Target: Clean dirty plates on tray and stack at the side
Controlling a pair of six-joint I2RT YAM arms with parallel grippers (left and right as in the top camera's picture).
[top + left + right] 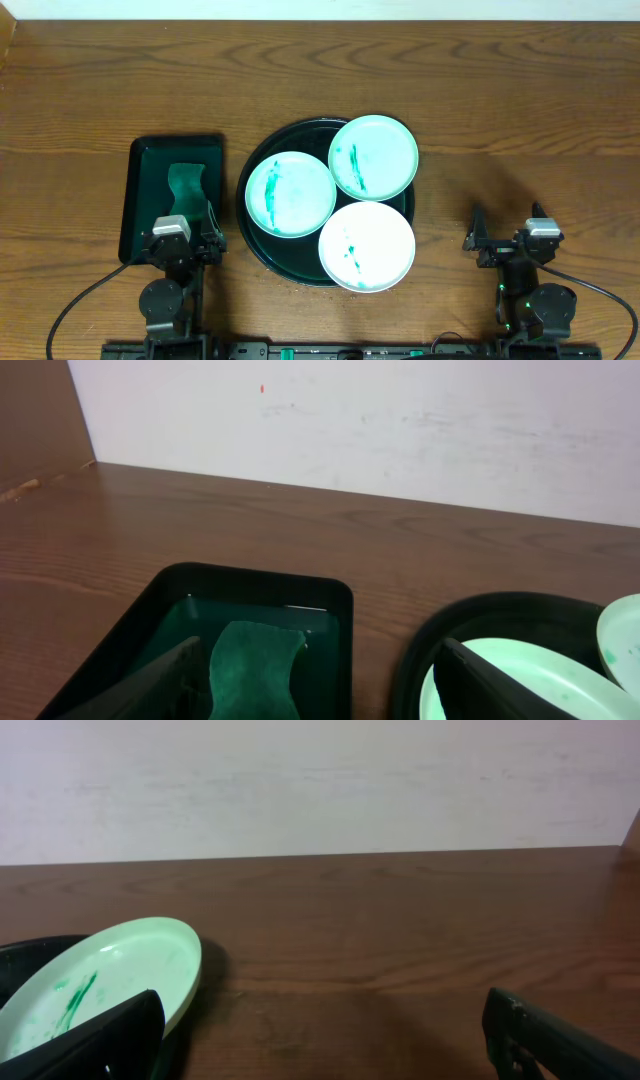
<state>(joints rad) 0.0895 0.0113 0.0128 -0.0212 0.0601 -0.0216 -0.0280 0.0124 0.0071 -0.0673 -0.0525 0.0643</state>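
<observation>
Three pale-mint plates with green smears lie on the large round dark tray (256, 245): one at the left (290, 193), one at the back right (373, 157), one at the front (366, 246). My left gripper (182, 232) is open and empty at the front of the table, over the near end of the small rectangular tray. In the left wrist view its fingers (315, 690) frame the green sponge (253, 670). My right gripper (505, 238) is open and empty over bare table, right of the round tray. The right wrist view shows a plate (100, 985) at the left.
A smaller rectangular dark green tray (140, 190) stands left of the round tray and holds a green sponge (188, 185). Bare wooden table (520, 120) lies to the right and behind. A white wall (400, 430) rises past the table's far edge.
</observation>
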